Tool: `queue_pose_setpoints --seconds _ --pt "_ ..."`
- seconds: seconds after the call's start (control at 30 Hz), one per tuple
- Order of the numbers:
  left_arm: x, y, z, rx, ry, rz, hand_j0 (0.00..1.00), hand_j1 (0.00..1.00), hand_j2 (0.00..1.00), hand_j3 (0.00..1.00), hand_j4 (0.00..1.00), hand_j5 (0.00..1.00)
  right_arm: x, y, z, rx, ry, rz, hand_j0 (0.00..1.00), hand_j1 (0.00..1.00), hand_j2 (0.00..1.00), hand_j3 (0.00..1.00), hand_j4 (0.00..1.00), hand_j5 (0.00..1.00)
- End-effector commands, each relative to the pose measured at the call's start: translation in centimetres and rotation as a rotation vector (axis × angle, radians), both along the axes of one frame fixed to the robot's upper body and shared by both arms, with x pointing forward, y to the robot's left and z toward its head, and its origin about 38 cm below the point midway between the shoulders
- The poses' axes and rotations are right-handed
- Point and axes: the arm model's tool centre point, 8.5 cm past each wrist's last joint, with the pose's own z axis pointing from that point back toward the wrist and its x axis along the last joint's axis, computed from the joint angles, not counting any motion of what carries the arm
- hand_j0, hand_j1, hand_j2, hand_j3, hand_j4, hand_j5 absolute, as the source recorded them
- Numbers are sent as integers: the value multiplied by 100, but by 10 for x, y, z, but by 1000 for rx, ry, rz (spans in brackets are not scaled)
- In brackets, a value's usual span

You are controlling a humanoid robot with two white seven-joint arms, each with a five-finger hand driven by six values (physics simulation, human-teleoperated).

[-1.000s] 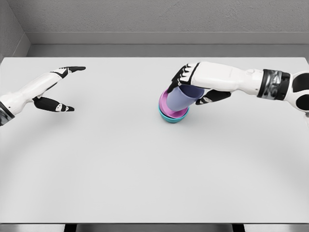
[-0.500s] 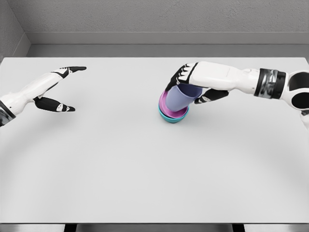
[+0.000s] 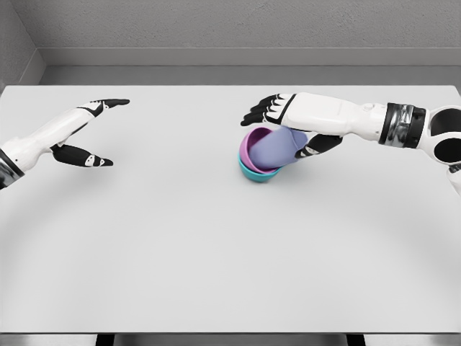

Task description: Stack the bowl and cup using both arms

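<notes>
Your right hand (image 3: 288, 119) hovers over the stacked bowls with the cup lying in them.

You see a teal bowl (image 3: 253, 173) on the white desk (image 3: 216, 245), right of centre, with a pink bowl (image 3: 248, 148) nested inside it and tipped to face right. The lavender cup (image 3: 277, 148) lies on its side in the pink bowl, its far end under your right palm. That hand's fingers (image 3: 259, 112) stretch out flat and spread to the left above the bowls, while the thumb sits just beside the cup; you cannot tell whether it touches. Well left of the bowls, your left hand (image 3: 79, 133) floats above the desk, forefinger and thumb spread apart, holding nothing.
</notes>
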Motion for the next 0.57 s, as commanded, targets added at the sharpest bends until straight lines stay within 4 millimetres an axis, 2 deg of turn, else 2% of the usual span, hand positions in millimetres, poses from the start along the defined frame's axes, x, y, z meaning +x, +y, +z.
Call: queue_pose_setpoints --seconds 0.0,0.13,0.27,0.4,0.43,0.53 --pt "0 0 1 -9 0 1 100 100 100 100 100 100 1 -1 1 5 3 -4 100 100 100 100 100 100" --pt "0 1 1 -8 1 4 100 100 100 100 100 100 14 -26 9 -17 -6 -73 100 100 100 100 100 100" --pt "0 2 1 -17 -2 10 100 100 100 100 100 100 23 -83 8 -78 18 -211 100 100 100 100 100 100" --pt "-1 3 0 -18 0 12 100 100 100 100 100 100 22 -144 12 -138 35 -345 100 100 100 100 100 100" --pt "-1 3 0 -18 0 12 100 100 100 100 100 100 21 -151 13 -147 37 -361 100 100 100 100 100 100" --pt "-1 3 0 -18 0 12 100 100 100 100 100 100 20 -152 13 -148 37 -362 100 100 100 100 100 100"
